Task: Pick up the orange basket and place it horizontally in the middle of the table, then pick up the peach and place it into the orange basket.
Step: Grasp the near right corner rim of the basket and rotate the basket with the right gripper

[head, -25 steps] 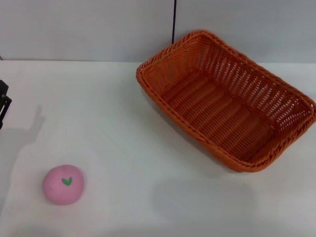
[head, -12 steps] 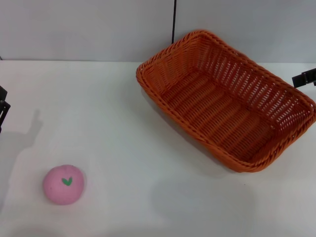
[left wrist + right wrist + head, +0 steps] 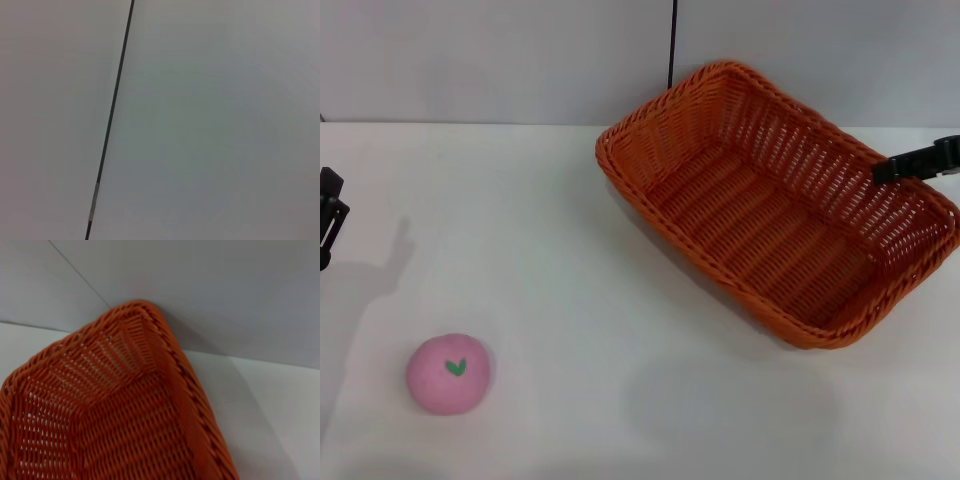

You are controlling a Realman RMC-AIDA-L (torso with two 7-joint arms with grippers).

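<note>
The orange basket (image 3: 760, 225) lies at an angle on the back right of the white table (image 3: 580, 300), with nothing inside it. The pink peach (image 3: 447, 373), with its green leaf mark facing up, rests near the front left. My right gripper (image 3: 918, 160) reaches in from the right edge, above the basket's far right rim. The right wrist view looks down at one corner of the basket (image 3: 125, 405) from close by. Only a dark tip of my left gripper (image 3: 328, 215) shows at the left edge, well behind the peach.
A grey wall (image 3: 500, 60) with a dark vertical seam (image 3: 672, 45) stands right behind the table. The left wrist view shows only this wall and seam (image 3: 111, 120). White tabletop stretches between peach and basket.
My right gripper came in from the right edge and moved left over the basket's rim. The left gripper shifted slightly at the left edge. Basket and peach stayed put.
</note>
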